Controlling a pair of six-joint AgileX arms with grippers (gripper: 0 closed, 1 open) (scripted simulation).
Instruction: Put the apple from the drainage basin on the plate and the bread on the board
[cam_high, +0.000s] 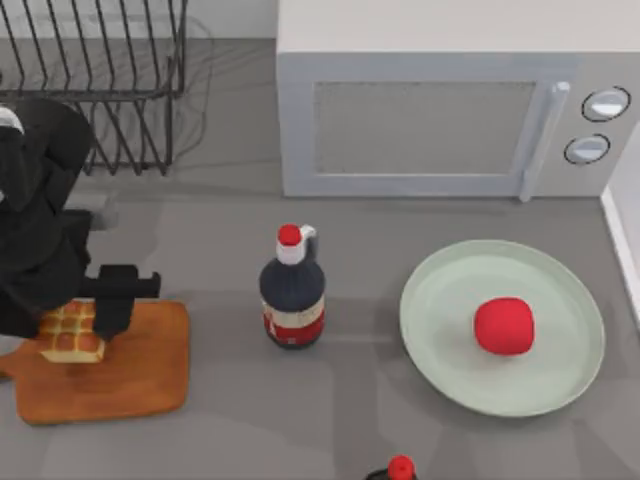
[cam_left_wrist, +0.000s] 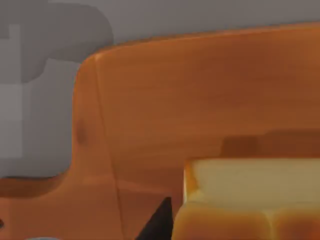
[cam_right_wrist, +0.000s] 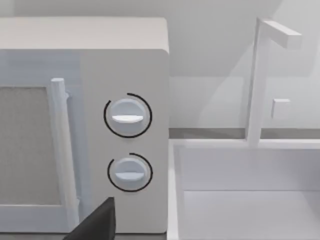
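Observation:
The golden-brown bread (cam_high: 70, 333) is held just over the back-left part of the orange-brown board (cam_high: 130, 375) at the table's left. My left gripper (cam_high: 76, 322) is down over it, shut on the bread, with one black finger (cam_high: 112, 308) against its right side. The left wrist view shows the bread (cam_left_wrist: 250, 200) close up over the board (cam_left_wrist: 190, 100), a dark fingertip (cam_left_wrist: 159, 222) at its edge. The red apple (cam_high: 503, 325) rests on the pale green plate (cam_high: 450, 290) at the right. A dark part of my right gripper (cam_right_wrist: 95, 225) shows before the white microwave.
A dark bottle with a red cap (cam_high: 292, 290) stands mid-table between board and plate. A second red cap (cam_high: 400, 467) pokes in at the front edge. The microwave (cam_high: 430, 110) fills the back, a wire rack (cam_high: 100, 80) the back left, the basin's rim (cam_high: 622, 235) the right.

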